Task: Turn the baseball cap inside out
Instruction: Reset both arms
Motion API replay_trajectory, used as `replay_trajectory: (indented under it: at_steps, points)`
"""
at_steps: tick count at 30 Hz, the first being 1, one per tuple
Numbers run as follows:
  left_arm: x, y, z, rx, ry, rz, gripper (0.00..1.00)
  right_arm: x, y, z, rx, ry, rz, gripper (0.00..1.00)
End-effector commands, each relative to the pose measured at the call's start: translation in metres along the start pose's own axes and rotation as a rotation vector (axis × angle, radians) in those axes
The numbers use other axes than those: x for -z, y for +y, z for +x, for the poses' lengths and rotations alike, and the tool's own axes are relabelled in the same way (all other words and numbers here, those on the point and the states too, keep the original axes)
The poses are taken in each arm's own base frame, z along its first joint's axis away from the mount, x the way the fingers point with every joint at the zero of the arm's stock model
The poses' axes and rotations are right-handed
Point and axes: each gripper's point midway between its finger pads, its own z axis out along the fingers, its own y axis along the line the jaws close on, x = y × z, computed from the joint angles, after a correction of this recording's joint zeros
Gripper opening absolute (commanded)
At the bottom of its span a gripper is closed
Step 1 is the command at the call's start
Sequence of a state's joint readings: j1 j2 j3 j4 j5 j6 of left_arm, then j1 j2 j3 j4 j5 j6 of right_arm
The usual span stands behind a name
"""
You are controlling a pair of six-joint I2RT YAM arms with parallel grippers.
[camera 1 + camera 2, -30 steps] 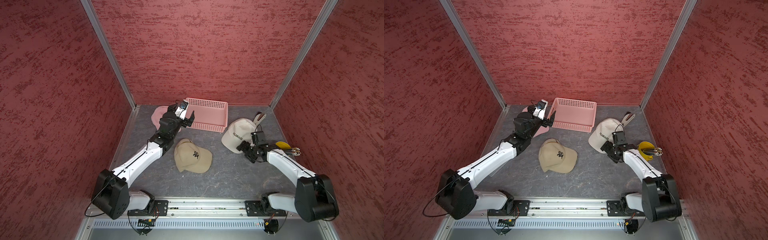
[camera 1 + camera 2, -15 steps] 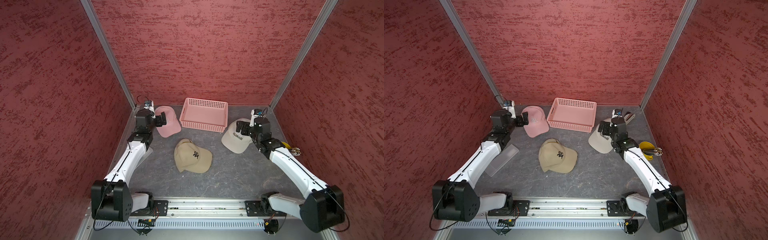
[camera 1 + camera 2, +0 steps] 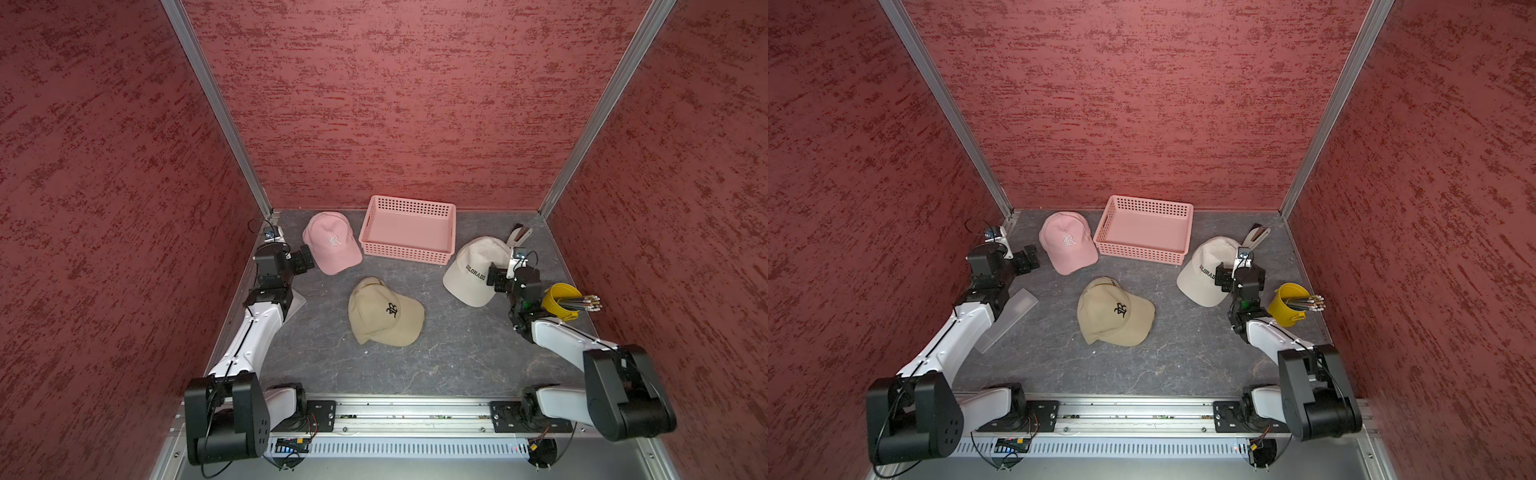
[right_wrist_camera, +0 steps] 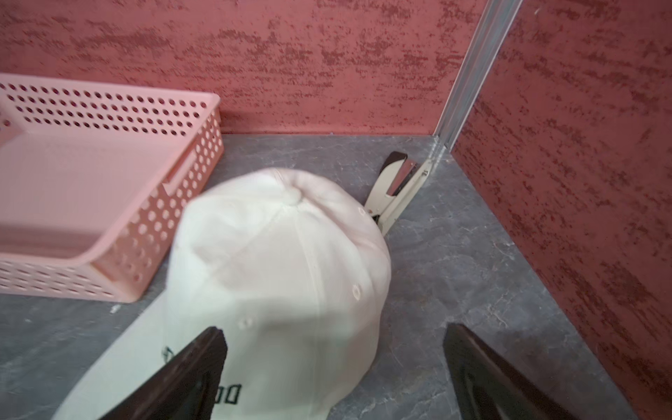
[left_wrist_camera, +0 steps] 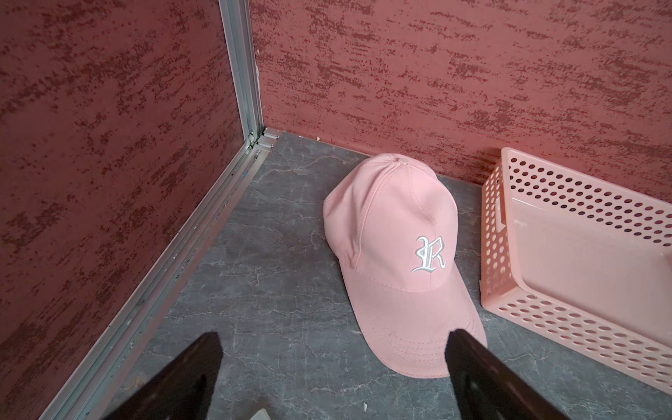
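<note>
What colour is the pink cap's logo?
White, grey-edged R logo on the pink cap; clearest in the left wrist view.

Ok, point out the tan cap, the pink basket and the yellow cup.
tan cap (image 3: 370, 309), in a top view, crown beside the logo.
pink basket (image 3: 405, 253), in a top view, near wall.
yellow cup (image 3: 555, 311), in a top view, outer wall.

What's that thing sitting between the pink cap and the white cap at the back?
A pink perforated basket stands between the pink cap and the white cap, close to both. It shows in both top views.
</note>
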State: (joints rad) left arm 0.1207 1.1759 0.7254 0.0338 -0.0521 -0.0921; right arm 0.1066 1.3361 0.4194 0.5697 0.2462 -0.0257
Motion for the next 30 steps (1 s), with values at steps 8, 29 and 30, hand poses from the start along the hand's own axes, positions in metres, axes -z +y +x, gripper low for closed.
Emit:
replay_trajectory:
  at_steps: [8,29,30]
  points:
    - [-0.002,-0.014,0.012,-0.050,-0.113,0.126,1.00,0.017,0.015,0.003,-0.005,-0.285,-0.126,0.98]
    - [-0.026,-0.051,0.092,-0.183,-0.200,0.252,1.00,0.011,0.016,0.005,-0.003,-0.261,-0.126,0.99]
    - [-0.028,-0.053,0.093,-0.183,-0.178,0.260,1.00,0.011,0.016,0.005,-0.002,-0.257,-0.126,0.99]
